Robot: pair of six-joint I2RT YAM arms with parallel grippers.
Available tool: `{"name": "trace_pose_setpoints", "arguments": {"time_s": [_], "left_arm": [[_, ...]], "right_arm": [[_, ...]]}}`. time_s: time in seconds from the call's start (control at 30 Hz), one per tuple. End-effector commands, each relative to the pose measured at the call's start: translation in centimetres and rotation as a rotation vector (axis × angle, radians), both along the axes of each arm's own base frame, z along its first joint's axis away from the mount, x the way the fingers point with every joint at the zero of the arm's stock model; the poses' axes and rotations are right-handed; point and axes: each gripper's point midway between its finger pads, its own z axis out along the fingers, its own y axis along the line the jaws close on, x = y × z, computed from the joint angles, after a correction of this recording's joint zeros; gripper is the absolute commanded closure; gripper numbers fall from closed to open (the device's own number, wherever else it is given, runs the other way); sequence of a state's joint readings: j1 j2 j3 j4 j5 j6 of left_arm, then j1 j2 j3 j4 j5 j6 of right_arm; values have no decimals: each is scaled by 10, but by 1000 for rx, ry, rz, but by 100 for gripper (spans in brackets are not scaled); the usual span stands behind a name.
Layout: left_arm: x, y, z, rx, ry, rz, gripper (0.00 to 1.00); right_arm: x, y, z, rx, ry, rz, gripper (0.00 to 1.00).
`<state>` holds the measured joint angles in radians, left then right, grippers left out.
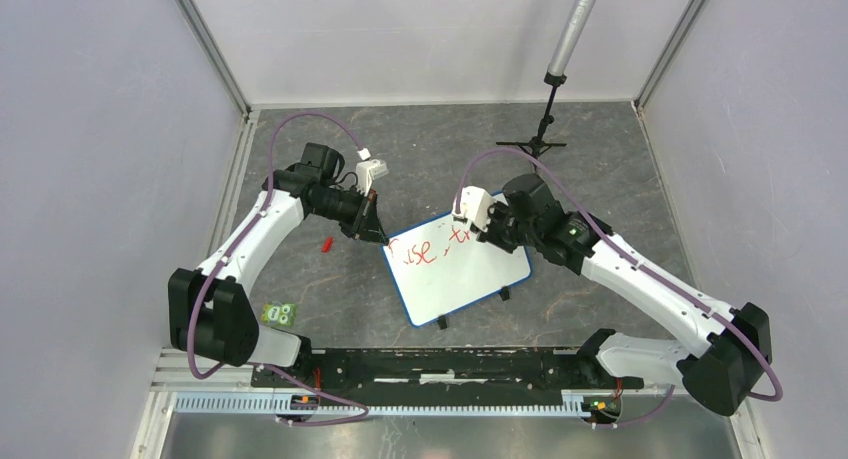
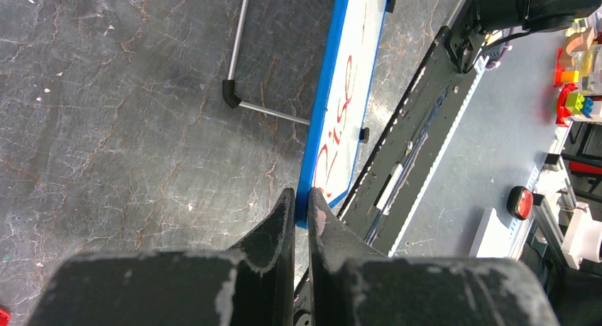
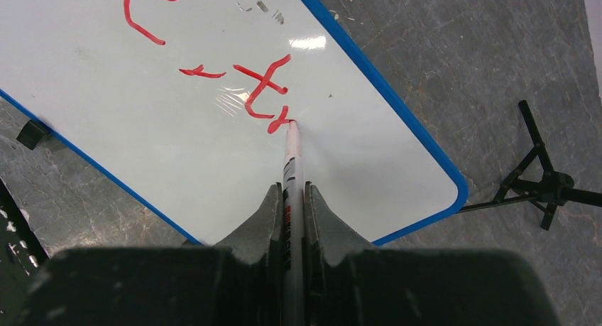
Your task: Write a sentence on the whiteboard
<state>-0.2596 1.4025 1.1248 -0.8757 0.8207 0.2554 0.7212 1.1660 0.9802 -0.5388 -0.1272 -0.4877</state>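
On the table (image 1: 600,159), the blue-rimmed whiteboard (image 1: 470,279) is pinched at its 10 o'clock corner by the left gripper (image 2: 301,202); its red sentence (image 3: 261,81), "Rise, tr", is partly hidden overhead by the right gripper (image 3: 291,198), clamped on a marker (image 3: 292,155).

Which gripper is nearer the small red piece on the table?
Left. The left gripper pinches the whiteboard's left corner, beside the red piece; the right gripper, holding a marker, is across the board.
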Motion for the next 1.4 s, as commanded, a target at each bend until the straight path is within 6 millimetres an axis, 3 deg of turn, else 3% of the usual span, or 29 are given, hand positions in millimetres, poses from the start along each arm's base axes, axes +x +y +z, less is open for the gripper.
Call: {"name": "trace_pose_setpoints", "arguments": {"time_s": [0.0, 0.43, 0.63, 0.8, 1.17, 1.37], "left_arm": [[9, -2, 4, -3, -59, -19, 97], [9, -3, 3, -6, -55, -24, 97], [8, -3, 4, -7, -59, -24, 97], [8, -3, 4, -5, -63, -24, 97], [8, -3, 3, -4, -56, -26, 97], [7, -3, 2, -4, -56, -29, 97]], "right_arm": [[17, 1, 19, 17, -64, -30, 100], [8, -3, 31, 47, -75, -4, 100], [14, 0, 32, 49, -79, -11, 100], [18, 0, 24, 28, -71, -21, 100], [29, -11, 26, 9, -88, -70, 100], [20, -15, 11, -6, -50, -60, 100]]}}
